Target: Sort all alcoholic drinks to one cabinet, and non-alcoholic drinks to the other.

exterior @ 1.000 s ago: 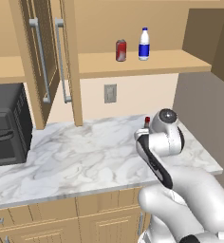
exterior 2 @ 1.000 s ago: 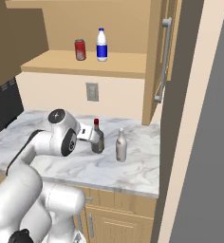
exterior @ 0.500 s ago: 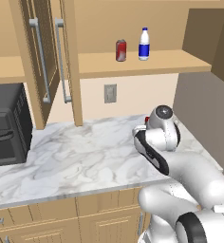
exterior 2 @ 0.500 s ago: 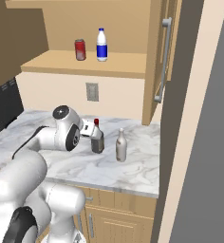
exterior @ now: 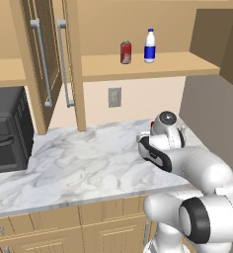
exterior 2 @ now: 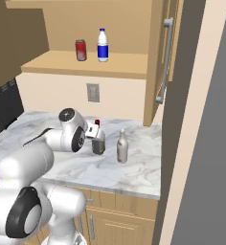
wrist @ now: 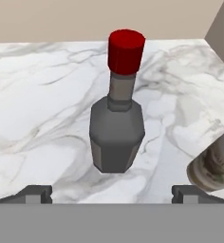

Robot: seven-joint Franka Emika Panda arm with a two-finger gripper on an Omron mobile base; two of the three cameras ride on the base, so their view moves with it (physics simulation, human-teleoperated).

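On tabletop (exterior 2: pixel 134 165), centre released gripper (wrist: pixel 112 192) around dark grey bottle (wrist: pixel 116 137) low on body, avoiding nearby beige bottle (exterior 2: pixel 122 146)

Four drinks in all: one dark grey red-capped bottle (wrist: pixel 116 135) and one pale beige bottle (exterior 2: pixel 122 147) on the marble bench (exterior: pixel 84 163), one red soda can (exterior 2: pixel 80 50) and one white blue-labelled bottle (exterior 2: pixel 103 45) on the cabinet shelf (exterior 2: pixel 119 64).
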